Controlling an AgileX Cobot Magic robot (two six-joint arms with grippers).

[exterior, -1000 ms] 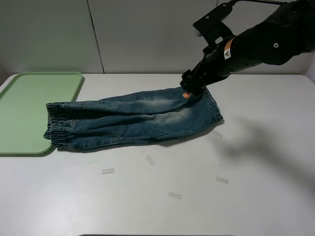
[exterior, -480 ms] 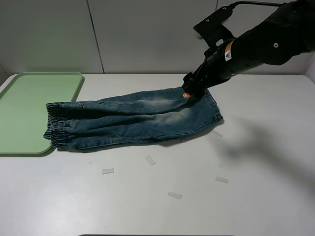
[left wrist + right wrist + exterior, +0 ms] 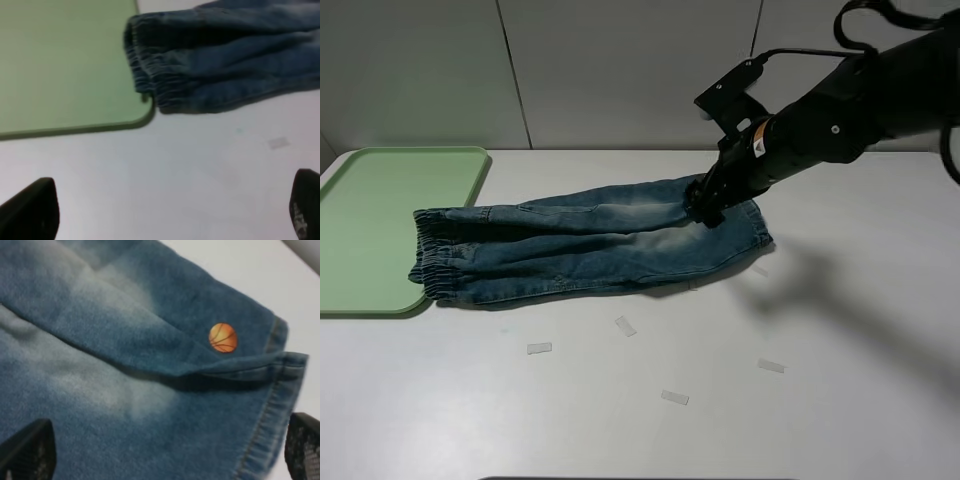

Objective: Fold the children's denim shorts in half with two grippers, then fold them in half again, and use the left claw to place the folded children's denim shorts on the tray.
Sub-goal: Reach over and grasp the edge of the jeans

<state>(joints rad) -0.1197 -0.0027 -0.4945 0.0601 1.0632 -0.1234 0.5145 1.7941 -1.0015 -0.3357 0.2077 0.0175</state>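
Observation:
The children's denim shorts [image 3: 590,240] lie flat on the white table, folded lengthwise, with the gathered end at the left against the pale green tray [image 3: 370,220]. My right gripper [image 3: 705,207] is over the shorts' right end, near the far edge. In the right wrist view its fingertips [image 3: 25,450] stand wide apart and open well above the denim [image 3: 100,340], by an orange basketball print [image 3: 223,337]. My left gripper [image 3: 170,210] is open over bare table, short of the tray's corner [image 3: 145,112] and the gathered end [image 3: 165,85]. The exterior high view does not show it.
Several small pale tape strips lie on the table in front of the shorts, such as one [image 3: 539,348], another [image 3: 674,397] and a third [image 3: 770,366]. A grey panelled wall runs behind the table.
My right gripper has come down and slightly left above the shorts' right end, now covering the orange print in the exterior high view. The shorts and tray have not moved.

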